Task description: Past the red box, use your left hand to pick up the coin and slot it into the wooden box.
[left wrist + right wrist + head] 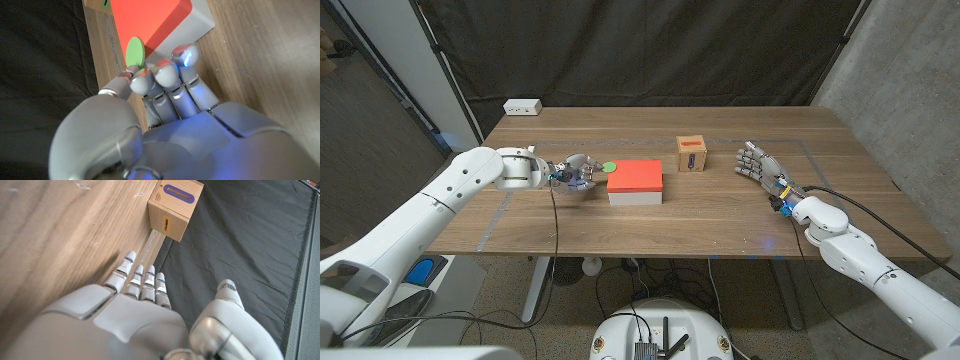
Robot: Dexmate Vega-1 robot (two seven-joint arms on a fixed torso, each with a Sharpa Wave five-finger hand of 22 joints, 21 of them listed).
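Green is the coin (609, 166), a small round disc. It is held at the tips of the left hand (575, 172), a bit left of the middle of the head picture. The left wrist picture shows it best: the coin (134, 52) is pinched between the thumb and the fingers (154, 76), which are curled in close together. The coin stands up on its edge there, just beside the red box.

The red box (636, 178) sits in the middle of the head picture, on the brown wooden bench (720, 225). Its top is red and its sides are white. The left hand (165, 115) is right next to its left side, and the coin is at the upper left corner of the box.

The wooden box (692, 154) stands to the upper right of the red box, a little apart from it. It is a small cube with a red slot on top. In the right wrist picture the wooden box (175, 207) is near the top, with a second thin slot on its side.

The right hand (760, 165) is on the right side of the head picture, near the wooden box but not touching it. Its fingers (142, 282) are straight and a little spread, and it holds nothing.

A small white box (522, 106) sits at the far left corner of the bench.
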